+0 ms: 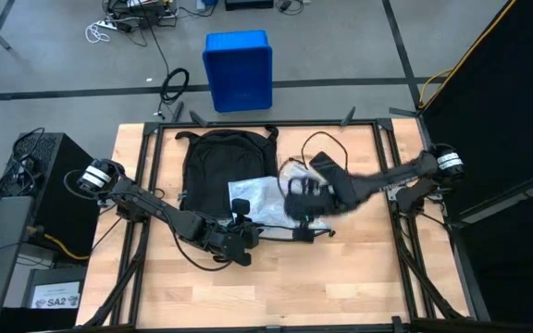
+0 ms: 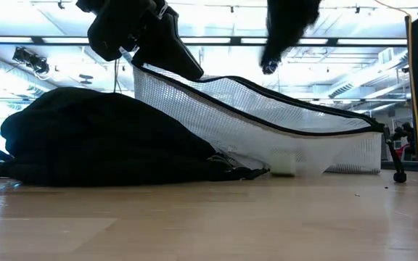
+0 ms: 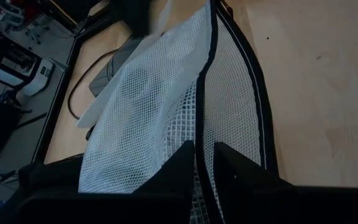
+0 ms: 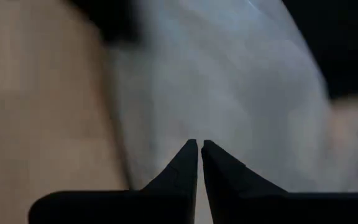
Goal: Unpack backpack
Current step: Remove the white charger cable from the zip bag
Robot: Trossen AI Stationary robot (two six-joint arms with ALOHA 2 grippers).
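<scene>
**Mesh pouch lifted at one end beside the backpack**

White mesh, edged in black, is pinched between the nearly closed fingers of the left gripper (image 3: pixel 199 163), which holds one end of a mesh pouch (image 2: pixel 267 123) raised off the wooden table (image 1: pixel 340 287) while the far end rests on the boards. In the low view the pouch slopes down from the gripper's hold toward the table, its lower edge sagging. The backpack (image 1: pixel 216 162) lies flat on the table's far half, left of centre in the high view, with the raised end of the pouch just beside it (whether the two touch cannot be made out). The right gripper (image 4: pixel 199 146) hovers above the pouch with its two fingers pressed together and nothing between them; its arm reaches in from the table's right side, blurred in the overhead picture. A black cable (image 1: pixel 327 139) loops on the table near the backpack's right side, beneath that arm. Beyond the table's far edge a blue bin (image 1: pixel 238 69) stands on the grey floor.
</scene>
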